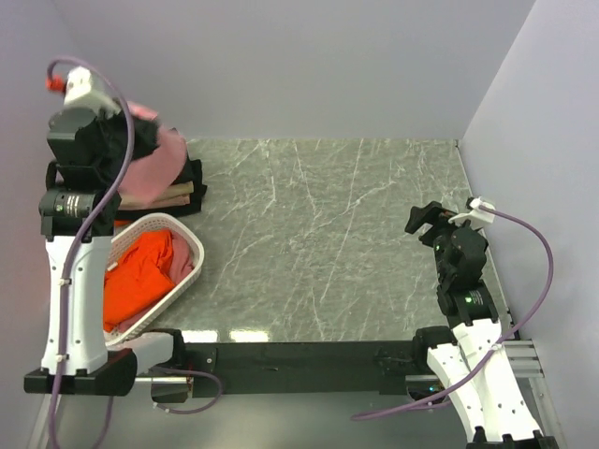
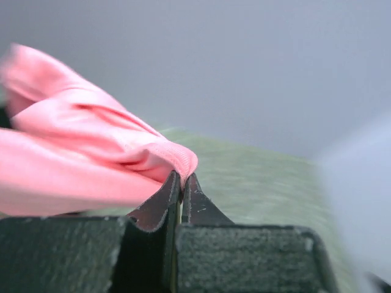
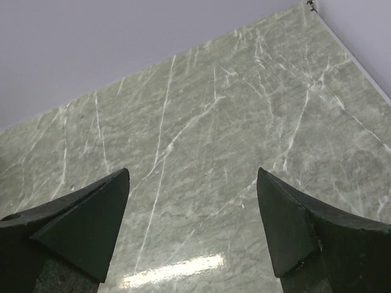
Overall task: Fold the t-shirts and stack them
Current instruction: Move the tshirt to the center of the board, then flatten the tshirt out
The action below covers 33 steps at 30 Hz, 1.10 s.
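Left arm (image 1: 73,281) high, jaws tight (tips together); right arm (image 1: 465,267) low, jaws wide.

Basket (image 1: 192,245) on table (image 1: 328,243), left near edge; t-shirts (image 1: 140,276) in it. T-shirt pile (image 1: 164,166) just behind basket. Left gripper (image 2: 181,178) above pile, holding a t-shirt (image 2: 91,159). Right gripper (image 3: 192,174) over table's right side.

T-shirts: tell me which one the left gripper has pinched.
The light pink cloth t-shirt, its fold clamped in the shut left gripper; the orange-red cloth t-shirt lies loose in the white perforated plastic basket.
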{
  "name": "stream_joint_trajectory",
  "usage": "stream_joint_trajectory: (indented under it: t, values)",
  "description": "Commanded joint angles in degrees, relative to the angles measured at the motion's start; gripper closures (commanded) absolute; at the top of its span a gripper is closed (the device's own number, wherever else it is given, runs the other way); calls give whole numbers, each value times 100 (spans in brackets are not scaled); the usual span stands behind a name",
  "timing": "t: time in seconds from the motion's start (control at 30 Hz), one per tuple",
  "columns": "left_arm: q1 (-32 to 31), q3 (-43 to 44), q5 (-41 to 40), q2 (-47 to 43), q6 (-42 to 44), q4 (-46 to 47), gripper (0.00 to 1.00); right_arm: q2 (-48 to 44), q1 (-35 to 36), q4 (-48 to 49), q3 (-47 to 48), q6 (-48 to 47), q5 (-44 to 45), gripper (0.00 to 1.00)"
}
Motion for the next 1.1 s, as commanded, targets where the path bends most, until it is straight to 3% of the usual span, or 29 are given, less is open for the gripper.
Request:
stream_joint_trajectory:
  t: [0.0,0.1,0.2,0.3,0.4,0.43,0.47,0.53,0.7,0.9,1.07]
  values:
    - [-780,984,2073,470,-232,702,99,0,8,56,297,3,134,10]
    - [-1430,1442,2602,857,-584,1413,99,44,8,38,306,3,179,10]
    - [-1984,1662,2411,1217,-585,1547,99,88,17,12,315,-6,222,10]
    - [-2388,1156,1991,1420,-506,1495,99,114,17,-6,333,-6,249,10]
    - [-2652,174,1141,1429,-461,1354,80,141,8,3,333,3,258,9]
    - [-2688,-110,927,1438,-522,1293,49,167,17,3,341,3,258,9]
    - [-2732,-383,690,1455,-566,1248,33,176,17,-6,341,3,240,9]
    - [-2829,-1200,495,1534,-646,1283,18,237,8,20,333,-15,153,9]
    - [-3320,-2317,213,1736,-795,1696,14,562,8,65,376,-85,-295,12]
    - [-4698,-2477,-481,2341,-936,2197,12,1370,26,-417,570,169,-594,15]
    - [-5193,-2881,-428,2580,-1331,2750,10,2416,113,-700,623,407,-1096,21]
